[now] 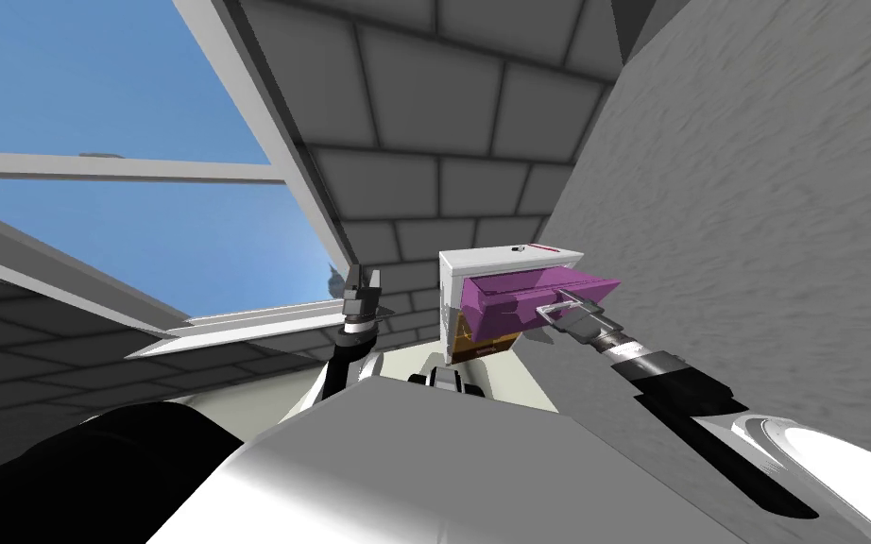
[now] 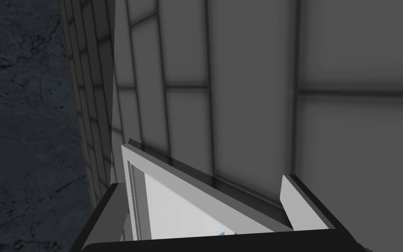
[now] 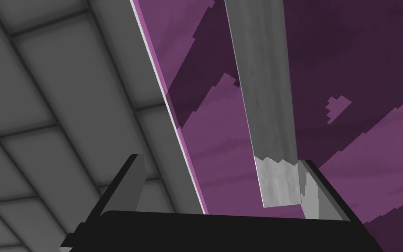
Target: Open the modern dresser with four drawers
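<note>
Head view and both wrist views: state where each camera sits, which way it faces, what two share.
Head view: on the head, steeply down and forward, rolled; white dresser, purple drawer pulled out, left hand, right hand.
Left wrist view: on the left hand, along its open fingers toward a window frame, tiled wall.
Right wrist view: on the right hand, close on the drawer's grey handle between open fingers.
Shared: head and right wrist views show the purple drawer.

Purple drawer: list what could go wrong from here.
1. The right gripper stands open, and the grey handle lies close beside one finger, far from the other; a pull could let it slip out.
2. The purple drawer is already well out of the white dresser; pulling further may hit its end stop or tip the dresser.
</note>
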